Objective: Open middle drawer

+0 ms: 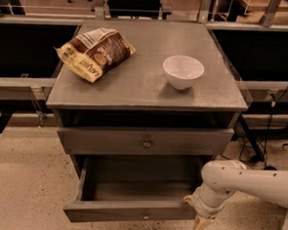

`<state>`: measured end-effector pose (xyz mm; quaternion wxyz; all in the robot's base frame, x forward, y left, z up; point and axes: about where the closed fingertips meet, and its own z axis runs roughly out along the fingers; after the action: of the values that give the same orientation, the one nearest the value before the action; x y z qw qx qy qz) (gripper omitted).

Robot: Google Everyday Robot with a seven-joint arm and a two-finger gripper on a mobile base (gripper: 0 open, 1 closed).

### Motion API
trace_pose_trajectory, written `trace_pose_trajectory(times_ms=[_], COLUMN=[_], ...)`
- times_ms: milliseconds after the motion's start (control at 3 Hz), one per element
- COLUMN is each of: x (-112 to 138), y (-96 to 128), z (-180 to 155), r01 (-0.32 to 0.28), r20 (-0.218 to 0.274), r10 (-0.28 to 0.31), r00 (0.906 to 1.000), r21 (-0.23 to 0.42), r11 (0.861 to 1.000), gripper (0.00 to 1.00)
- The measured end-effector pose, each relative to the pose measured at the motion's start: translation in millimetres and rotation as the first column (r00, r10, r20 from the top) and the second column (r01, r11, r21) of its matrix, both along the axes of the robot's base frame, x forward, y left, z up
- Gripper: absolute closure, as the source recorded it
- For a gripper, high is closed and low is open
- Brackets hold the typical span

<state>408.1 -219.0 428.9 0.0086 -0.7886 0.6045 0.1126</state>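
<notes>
The middle drawer (128, 211) is pulled well out of the grey cabinet. Its long flat front carries a small round knob (146, 216), and its plain grey box is empty inside. The drawer above (108, 143), with its own knob (147, 143), stands only slightly out. My gripper (200, 222) points down at the right end of the middle drawer's front, close against its corner. It is on the end of my white arm (247, 179), which comes in from the right. The gripper is not on the knob.
On the cabinet top (136, 82) lie a bag of chips (95, 53) at the back left and a white bowl (183, 71) at the right. Black tables with metal rails (19, 82) flank the cabinet. Cables (268, 129) hang at the right. Speckled floor (27, 188) lies in front.
</notes>
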Motion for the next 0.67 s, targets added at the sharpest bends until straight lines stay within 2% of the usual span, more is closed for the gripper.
trace_pose_trajectory(times_ms=[667], x=[1.5], y=[4.2], z=[8.0], r01=[0.000], r20=[0.000], r10=[0.000], r00=[1.0000], r21=[0.000], r11=[1.000], gripper=[0.45])
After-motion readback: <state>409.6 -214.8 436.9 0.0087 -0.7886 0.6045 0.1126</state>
